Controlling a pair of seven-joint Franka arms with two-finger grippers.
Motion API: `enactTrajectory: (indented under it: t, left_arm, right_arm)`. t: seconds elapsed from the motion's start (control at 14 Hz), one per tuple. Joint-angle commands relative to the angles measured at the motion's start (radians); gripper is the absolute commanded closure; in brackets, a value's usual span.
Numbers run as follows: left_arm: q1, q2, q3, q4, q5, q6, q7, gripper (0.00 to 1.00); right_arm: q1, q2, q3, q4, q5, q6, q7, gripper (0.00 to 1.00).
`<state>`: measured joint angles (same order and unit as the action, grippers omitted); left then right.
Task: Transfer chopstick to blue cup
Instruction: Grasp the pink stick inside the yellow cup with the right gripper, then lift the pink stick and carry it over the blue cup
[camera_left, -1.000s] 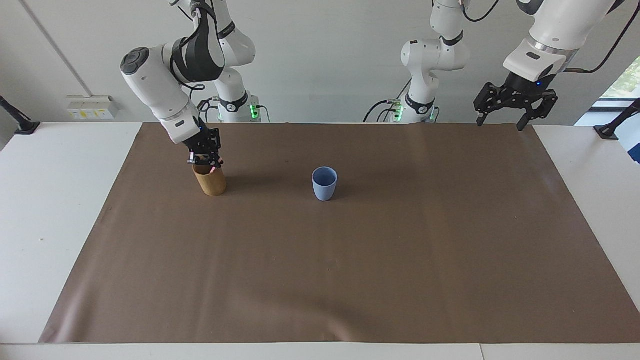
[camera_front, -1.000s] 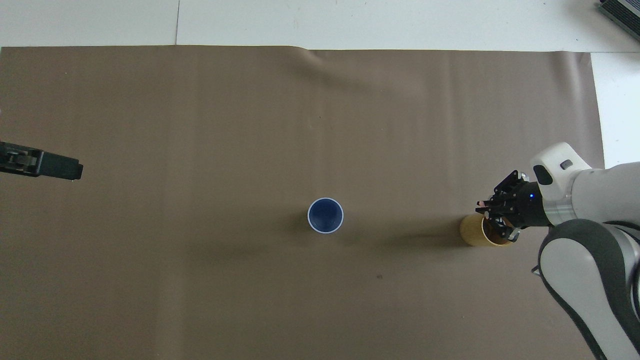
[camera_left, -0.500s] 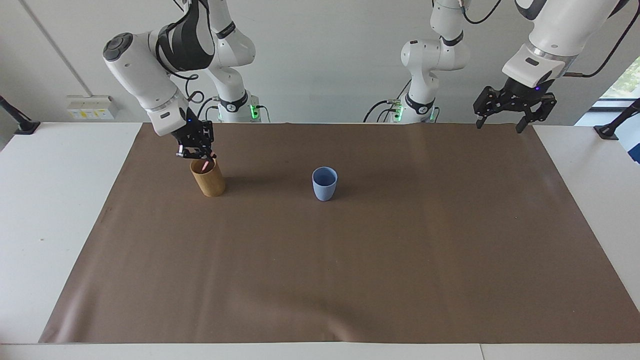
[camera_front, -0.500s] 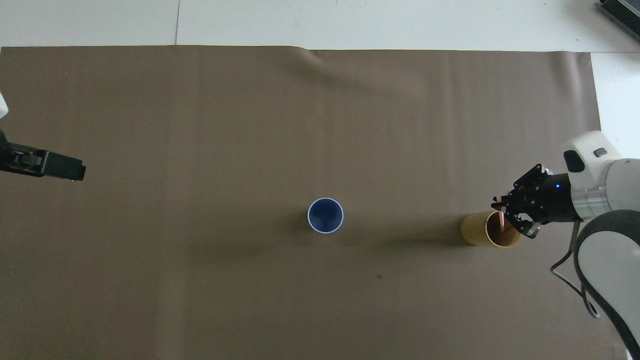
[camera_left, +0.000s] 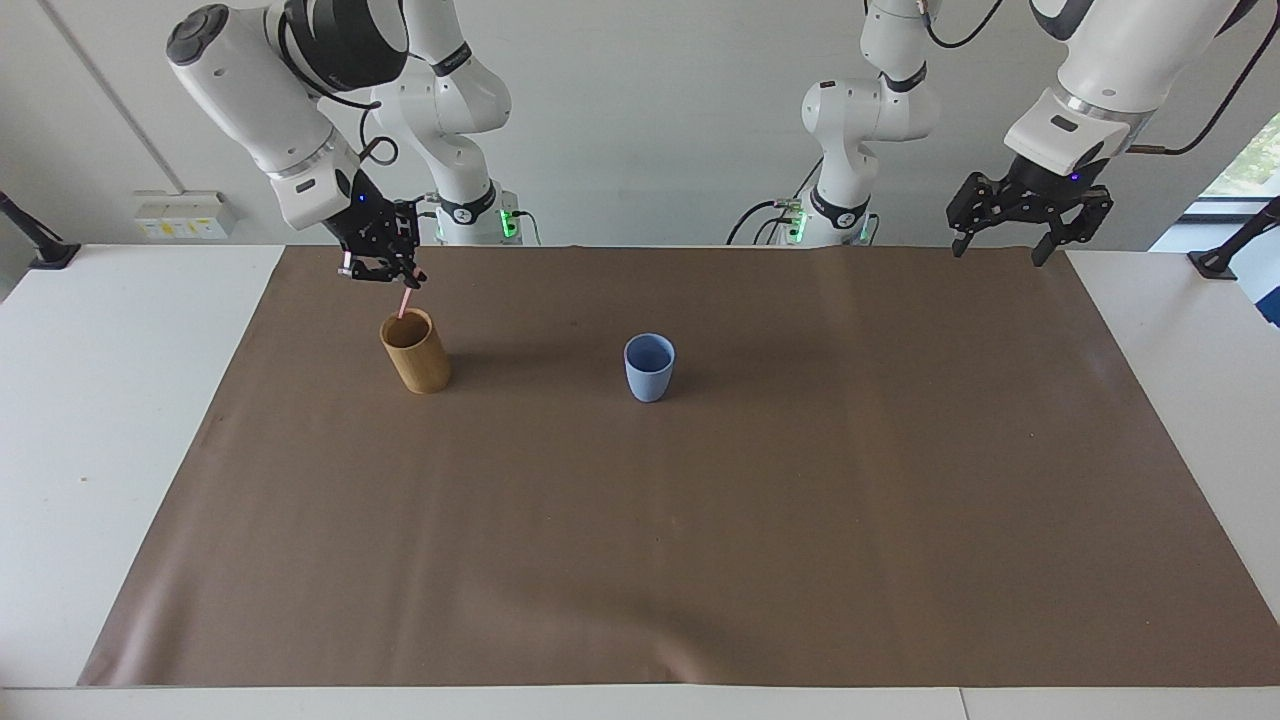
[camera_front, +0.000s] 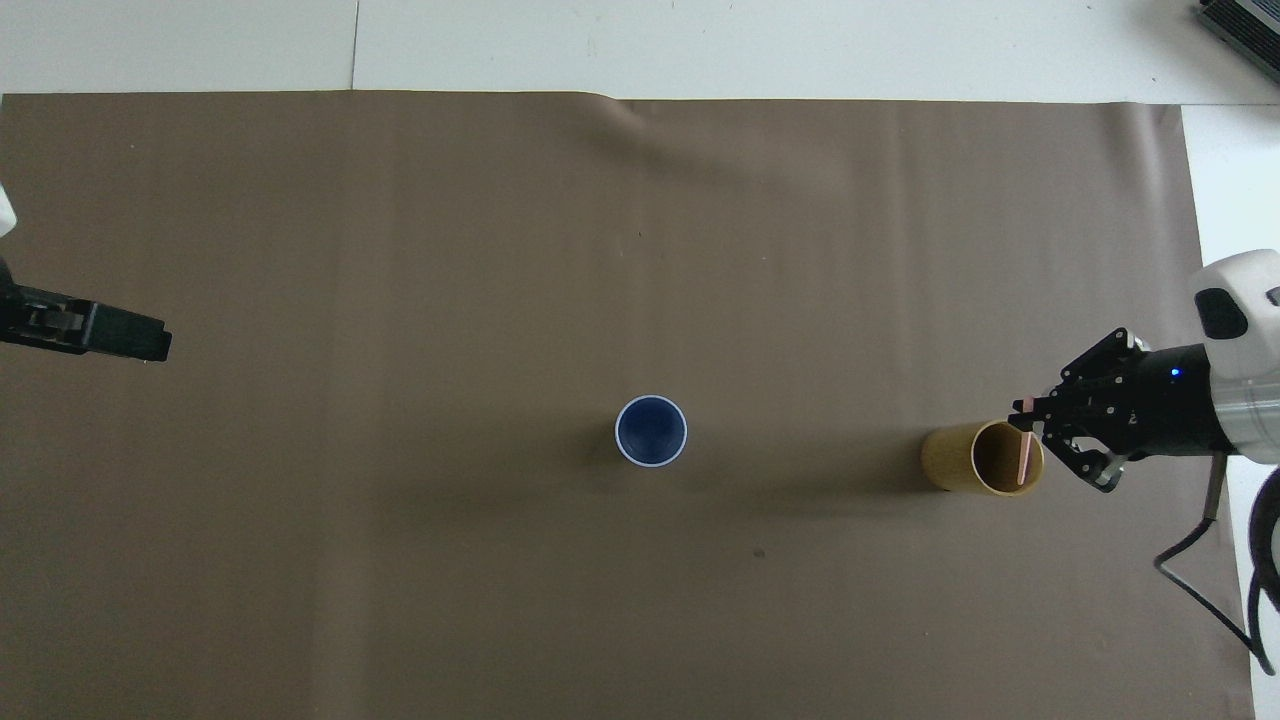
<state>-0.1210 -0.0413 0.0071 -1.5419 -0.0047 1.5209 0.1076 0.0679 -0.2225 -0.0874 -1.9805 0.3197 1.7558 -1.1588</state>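
- Since a sec ago: right end effector (camera_left: 385, 268) has gone up from the mouth of the tan cup (camera_left: 416, 352), drawing the chopstick (camera_left: 403, 302) up w/ it; left arm barely shifted.
- Right end effector: fingertips pressed together, pinching the chopstick's top end. The stick hangs near upright; its lower tip looks level w/ the tan cup's rim, whether it has fully cleared I can't tell.
- Left end effector (camera_left: 1003, 243): spread wide, empty, waiting over the brown mat's (camera_left: 700, 520) edge at its own end of the counter (camera_left: 90, 420).
- Blue cup (camera_left: 649, 367) stands upright mid-mat, well apart from the tan cup, toward the left arm's end from it.
- How to do it well, imo: lift straight till the tip is clear of the rim, else you'll drag the tan cup over. Then carry across, keep the stick vertical, centre the tip over the blue cup's mouth, lower before you let go.
- Materials: chopstick thin, pink, straight, prob. slippery in a pinch. Blue cup small, tapered, matte, no handle; light, so tips easily. Tan cup taller, cylindrical, wood-like. Mat smooth w/ slight ripples.
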Motion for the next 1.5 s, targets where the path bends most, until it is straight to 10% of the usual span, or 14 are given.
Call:
enactTrajectory:
  t: [0.0, 0.64, 1.43]
  left_arm:
    - [0.017, 0.005, -0.012, 0.017, 0.018, -0.022, 0.0, 0.0]
    - [0.017, 0.005, -0.012, 0.017, 0.018, -0.022, 0.0, 0.0]
    - [0.015, 0.005, -0.012, 0.017, 0.018, -0.022, 0.0, 0.0]
  right_arm:
    - [-0.01, -0.001, 0.011, 0.048, 0.091, -0.038, 0.053, 1.0]
    - [0.084, 0.011, 0.173, 0.058, 0.144, 0.22, 0.497, 1.0]
    - [0.297, 0.144, 0.178, 0.052, 0.202, 0.568, 0.777, 1.0]
